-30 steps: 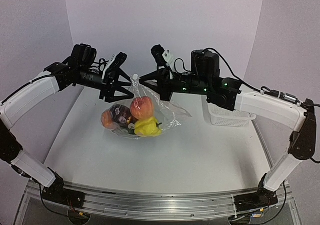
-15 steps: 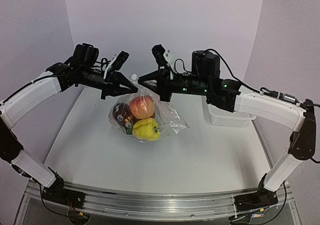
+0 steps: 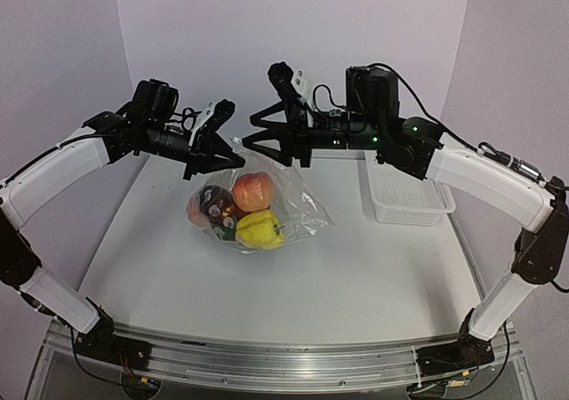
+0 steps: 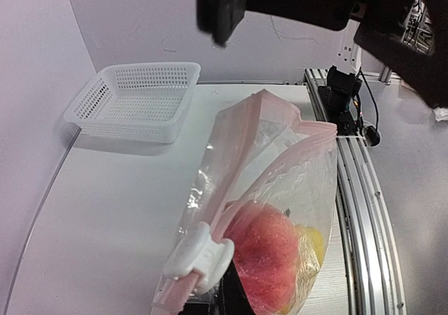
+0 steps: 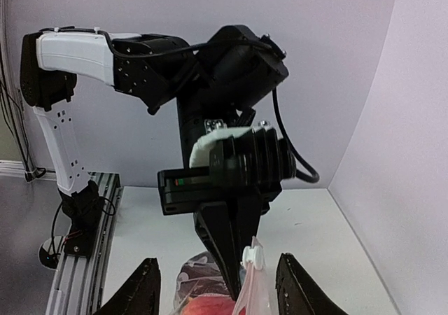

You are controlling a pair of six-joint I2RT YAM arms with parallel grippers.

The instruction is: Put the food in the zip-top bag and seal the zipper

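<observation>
The zip-top bag (image 3: 267,196) hangs by its top corner from my left gripper (image 3: 236,160), which is shut on it. Inside it is the food: a red-peach fruit (image 3: 253,189), a dark purple piece (image 3: 213,203) and a yellow one (image 3: 258,229). In the left wrist view the pink zipper (image 4: 260,143) runs up from a white slider (image 4: 199,255) close to my fingers. My right gripper (image 3: 249,133) stands open just above and right of the bag's top, touching nothing. The right wrist view shows its fingertips (image 5: 145,287) spread on either side of the slider (image 5: 253,257).
A white perforated basket (image 3: 404,203) sits at the back right of the table (image 3: 356,284), also seen in the left wrist view (image 4: 136,101). The two grippers face each other closely over the bag. A metal rail (image 3: 267,364) borders the near edge.
My left gripper closed on the bag's top corner. The right gripper then opened, let go of the bag and rose slightly. The bag now hangs from the left gripper alone.
</observation>
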